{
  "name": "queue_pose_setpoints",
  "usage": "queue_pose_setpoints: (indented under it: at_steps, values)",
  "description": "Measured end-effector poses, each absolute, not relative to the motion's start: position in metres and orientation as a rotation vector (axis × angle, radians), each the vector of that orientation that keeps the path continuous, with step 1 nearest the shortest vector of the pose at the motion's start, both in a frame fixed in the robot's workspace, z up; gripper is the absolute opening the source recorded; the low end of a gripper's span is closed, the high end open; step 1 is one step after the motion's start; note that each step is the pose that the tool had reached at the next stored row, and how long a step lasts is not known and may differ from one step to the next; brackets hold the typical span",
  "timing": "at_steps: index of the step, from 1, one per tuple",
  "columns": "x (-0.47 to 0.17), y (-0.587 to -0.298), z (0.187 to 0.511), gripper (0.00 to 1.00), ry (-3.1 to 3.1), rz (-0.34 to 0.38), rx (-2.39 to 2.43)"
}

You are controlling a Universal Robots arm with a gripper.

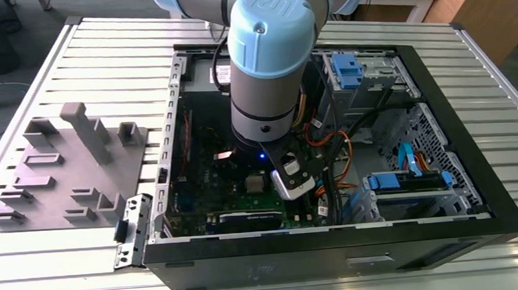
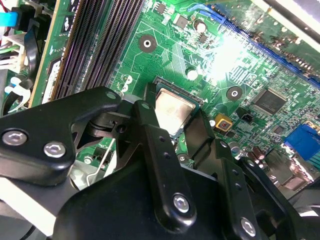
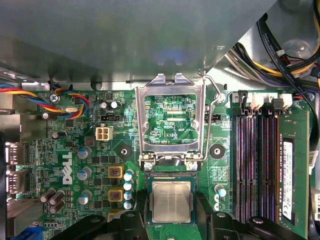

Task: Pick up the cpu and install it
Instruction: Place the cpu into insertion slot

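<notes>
The cpu [image 3: 171,201], a small square chip with a dull silver top, lies level in the black socket on the green motherboard [image 3: 100,155]. My gripper [image 3: 171,216] is down over it, with a black finger [image 3: 132,220] along one side of the chip and the other finger [image 3: 209,220] along the opposite side. In the second wrist view the fingers [image 2: 150,130] press close against the cpu [image 2: 172,107] from both sides. The exterior view has the gripper [image 1: 287,177] reaching deep into the open computer case [image 1: 335,247].
The socket's shiny metal load frame [image 3: 172,125] stands flipped open just beyond the cpu, its lever [image 3: 216,107] beside it. Memory slots [image 3: 255,160] run alongside. Cables [image 1: 330,141] and drive bays [image 1: 407,180] crowd the exterior view's right. A grey fixture with blocks [image 1: 65,168] lies outside the case.
</notes>
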State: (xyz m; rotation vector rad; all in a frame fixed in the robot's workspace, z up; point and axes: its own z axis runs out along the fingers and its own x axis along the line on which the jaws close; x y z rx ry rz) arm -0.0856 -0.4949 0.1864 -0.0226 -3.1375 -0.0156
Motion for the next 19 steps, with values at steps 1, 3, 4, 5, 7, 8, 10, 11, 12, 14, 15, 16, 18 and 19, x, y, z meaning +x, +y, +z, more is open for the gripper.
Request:
queue_pose_setpoints:
  at_steps: [1, 3, 4, 5, 7, 8, 10, 11, 12, 14, 15, 16, 18, 19]
  values:
    - [-0.086, -0.495, 0.186, 0.47, -3.137, -0.016, -0.023]
    - [-0.086, -0.495, 0.186, 0.47, -3.137, -0.016, -0.023]
    - [-0.086, -0.495, 0.186, 0.47, -3.138, -0.016, -0.023]
    - [-0.086, -0.495, 0.186, 0.49, -3.137, -0.016, -0.023]
    - [-0.085, -0.495, 0.185, 0.54, -3.139, -0.02, -0.023]
    - [-0.086, -0.495, 0.185, 0.6, -3.138, -0.019, -0.023]
    - [-0.086, -0.495, 0.186, 0.6, -3.138, -0.016, -0.023]
    - [-0.086, -0.495, 0.186, 0.6, -3.138, -0.016, -0.023]
    - [-0.086, -0.495, 0.186, 0.6, -3.138, -0.016, -0.023]
    - [-0.086, -0.495, 0.188, 0.6, -3.137, -0.016, -0.023]
    - [-0.086, -0.495, 0.191, 0.6, -3.137, -0.016, -0.023]
    - [-0.086, -0.495, 0.194, 0.6, -3.137, -0.015, -0.023]
    - [-0.086, -0.495, 0.2, 0.6, -3.138, -0.016, -0.023]
    - [-0.086, -0.495, 0.203, 0.6, -3.137, -0.016, -0.023]
